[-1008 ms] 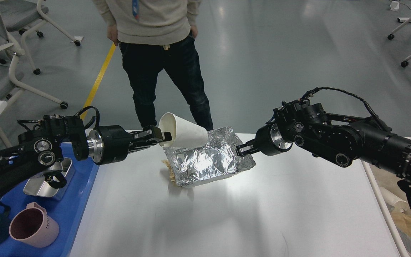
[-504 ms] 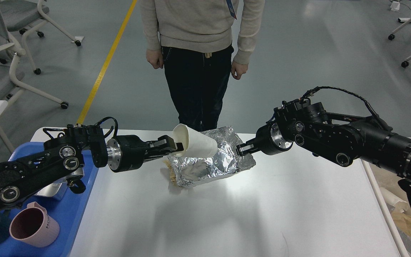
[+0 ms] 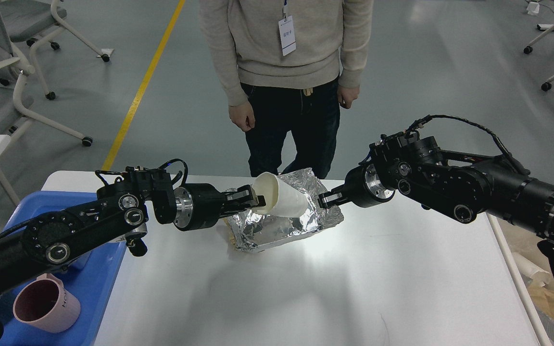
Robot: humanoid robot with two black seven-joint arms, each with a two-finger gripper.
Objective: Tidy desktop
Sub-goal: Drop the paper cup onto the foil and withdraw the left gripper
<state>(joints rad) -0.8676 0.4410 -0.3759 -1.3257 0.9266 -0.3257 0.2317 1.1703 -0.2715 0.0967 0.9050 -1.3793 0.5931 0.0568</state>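
Observation:
The white desktop [image 3: 306, 288] fills the lower middle of the head view. A crumpled foil tray [image 3: 282, 221] lies on it near the far edge. My left gripper [image 3: 253, 198] is shut on the rim of a white paper cup [image 3: 282, 199], held tilted on its side above the foil tray. My right gripper [image 3: 329, 199] sits at the foil tray's right rim with its fingers closed on the foil edge. Some tan scraps [image 3: 231, 235] show at the tray's left corner.
A blue tray [image 3: 99, 283] lies at the left with a pink mug [image 3: 46, 310] on it. A person [image 3: 291, 72] stands just beyond the table's far edge. Office chairs [image 3: 12, 62] stand at the back left. A bag of rubbish [image 3: 546, 298] sits beside the table's right edge.
My left gripper has carried the paper cup to the right, over the foil tray. The person has stepped right and closer. My right arm has stayed at the foil's rim.

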